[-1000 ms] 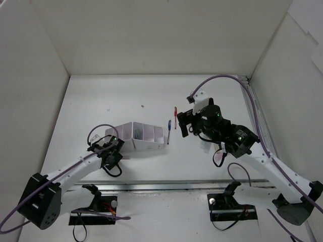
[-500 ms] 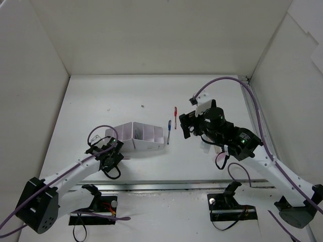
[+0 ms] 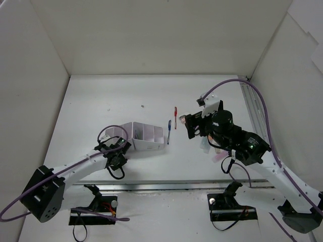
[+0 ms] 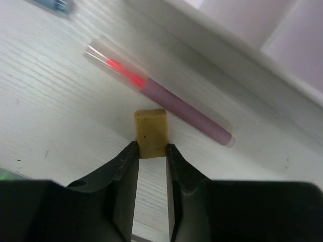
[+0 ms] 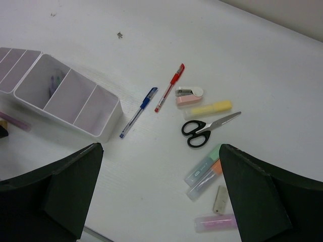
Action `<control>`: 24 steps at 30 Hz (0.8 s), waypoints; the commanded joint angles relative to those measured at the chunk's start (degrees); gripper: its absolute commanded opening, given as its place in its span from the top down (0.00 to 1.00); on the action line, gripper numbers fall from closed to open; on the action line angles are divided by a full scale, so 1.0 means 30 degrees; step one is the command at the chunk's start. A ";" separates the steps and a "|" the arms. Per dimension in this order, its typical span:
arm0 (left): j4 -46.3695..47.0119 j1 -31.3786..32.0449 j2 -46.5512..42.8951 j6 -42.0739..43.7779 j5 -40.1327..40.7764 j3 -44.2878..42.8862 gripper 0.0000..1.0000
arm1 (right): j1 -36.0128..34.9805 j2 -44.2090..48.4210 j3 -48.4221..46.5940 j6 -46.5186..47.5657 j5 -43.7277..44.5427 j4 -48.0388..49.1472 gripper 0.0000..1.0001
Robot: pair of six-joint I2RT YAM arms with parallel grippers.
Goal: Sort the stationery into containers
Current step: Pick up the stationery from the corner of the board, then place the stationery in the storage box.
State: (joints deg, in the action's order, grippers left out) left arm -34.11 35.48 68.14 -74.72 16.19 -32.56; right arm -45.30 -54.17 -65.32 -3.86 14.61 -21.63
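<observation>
My left gripper (image 4: 151, 151) is shut on a small yellowish eraser (image 4: 151, 133) just above the table, beside a pink marker (image 4: 171, 103) lying along the white organizer's wall (image 4: 237, 48). In the top view the left gripper (image 3: 117, 154) sits at the organizer's (image 3: 143, 137) near left corner. My right gripper (image 5: 159, 166) is open and empty, held high over the table. Below it lie a blue pen (image 5: 139, 112), a red pen (image 5: 170, 86), black-handled scissors (image 5: 207, 128), a yellow marker (image 5: 210, 108), green (image 5: 203, 165) and orange (image 5: 207, 179) markers, a pale eraser (image 5: 219, 199) and a pink marker (image 5: 216, 222).
A small pink stapler-like item (image 5: 189, 96) lies by the red pen. One organizer compartment holds a thin item (image 5: 53, 83). White walls enclose the table on three sides. A metal rail (image 3: 176, 185) runs along the near edge.
My left gripper has moved right toward the organizer's near corner. My right arm has moved only slightly.
</observation>
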 commanded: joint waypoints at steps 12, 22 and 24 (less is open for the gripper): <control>-0.1375 0.5135 -0.1789 0.2900 0.2248 -0.4880 1.00 | 0.0187 0.0450 0.0210 0.0319 0.0813 0.1174 0.02; -0.0765 0.0074 -0.5164 0.8963 0.4160 -0.5966 1.00 | 0.0275 0.0304 0.0299 0.0553 0.0725 0.1174 0.02; -0.0495 -0.1624 -0.4668 0.9962 0.2934 -0.6226 1.00 | 0.0246 0.0245 0.0299 0.0612 0.0725 0.1116 0.02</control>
State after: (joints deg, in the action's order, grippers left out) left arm -37.04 35.83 52.45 -51.94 26.17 -48.97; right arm -44.93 -53.49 -64.34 -2.76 15.22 -21.63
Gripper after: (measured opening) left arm 0.204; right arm 0.979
